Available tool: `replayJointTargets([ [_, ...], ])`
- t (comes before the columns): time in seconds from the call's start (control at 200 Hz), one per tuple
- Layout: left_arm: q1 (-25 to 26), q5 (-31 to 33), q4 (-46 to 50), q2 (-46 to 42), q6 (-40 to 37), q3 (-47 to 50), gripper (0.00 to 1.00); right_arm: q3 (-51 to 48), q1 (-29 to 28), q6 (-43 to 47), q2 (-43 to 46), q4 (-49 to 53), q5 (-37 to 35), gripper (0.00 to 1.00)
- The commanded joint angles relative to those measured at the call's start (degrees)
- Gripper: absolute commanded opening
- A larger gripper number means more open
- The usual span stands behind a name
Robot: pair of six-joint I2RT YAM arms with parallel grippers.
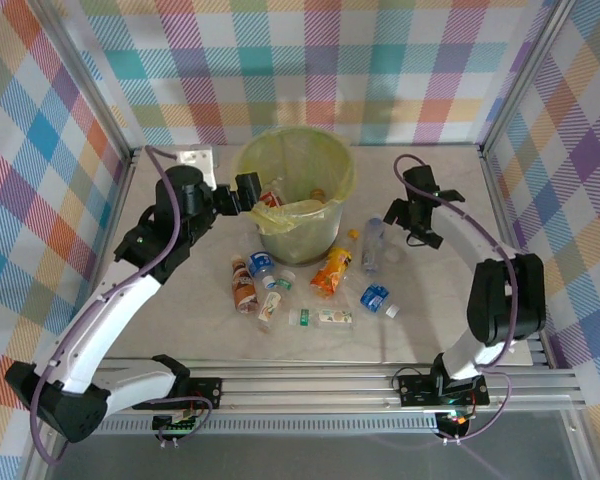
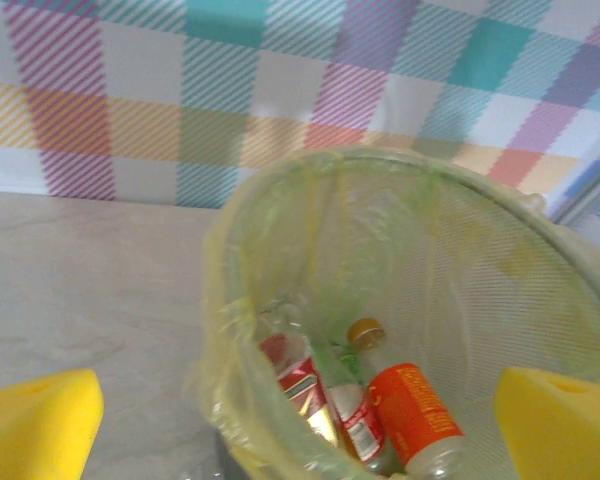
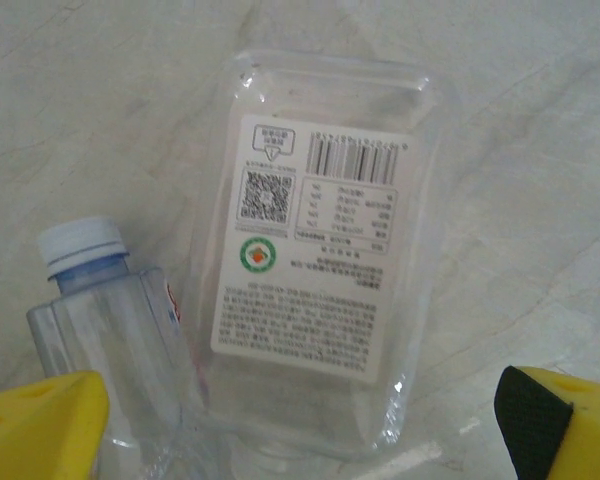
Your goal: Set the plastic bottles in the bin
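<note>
At the bin [image 1: 302,238] left rim, L gripper [image 1: 264,198] hangs open, empty; approx 3 bottles [image 2: 412,415] lie inside. R gripper [image 3: 300,428], right of bin, spread wide, nothing held, over flat clear tray [image 3: 320,250] + white-capped bottle [image 3: 110,330]. Approx 8 loose bottles [image 1: 332,270] left on table [image 1: 430,290], so under halfway imo.

Lab rig: plaid walls [image 1: 320,70], alu frame [image 1: 310,378].

One bin [image 1: 298,238] — roughly ten plastic bottles [image 1: 332,270].
</note>
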State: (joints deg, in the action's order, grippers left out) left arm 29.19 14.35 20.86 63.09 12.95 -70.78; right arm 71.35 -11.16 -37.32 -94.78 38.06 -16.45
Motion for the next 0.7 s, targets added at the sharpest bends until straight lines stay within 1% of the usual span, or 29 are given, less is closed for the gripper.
replayJointTargets([
  [0.0, 0.69, 5.52, -1.39, -2.08, 2.17, 1.8, 1.0, 3.6, 0.43, -2.11, -3.39, 1.9, -1.43, 1.0],
  [0.265, 0.69, 6.26, -0.21, -1.76, 2.16, 2.17, 1.0, 7.8, 0.44, -3.77, -10.13, 3.33, -2.22, 1.0],
  [0.695, 0.69, 5.95, -0.21, -1.13, 2.42, 2.32, 1.0, 7.49, 0.79, -3.9, -12.77, 4.15, -3.46, 1.0],
])
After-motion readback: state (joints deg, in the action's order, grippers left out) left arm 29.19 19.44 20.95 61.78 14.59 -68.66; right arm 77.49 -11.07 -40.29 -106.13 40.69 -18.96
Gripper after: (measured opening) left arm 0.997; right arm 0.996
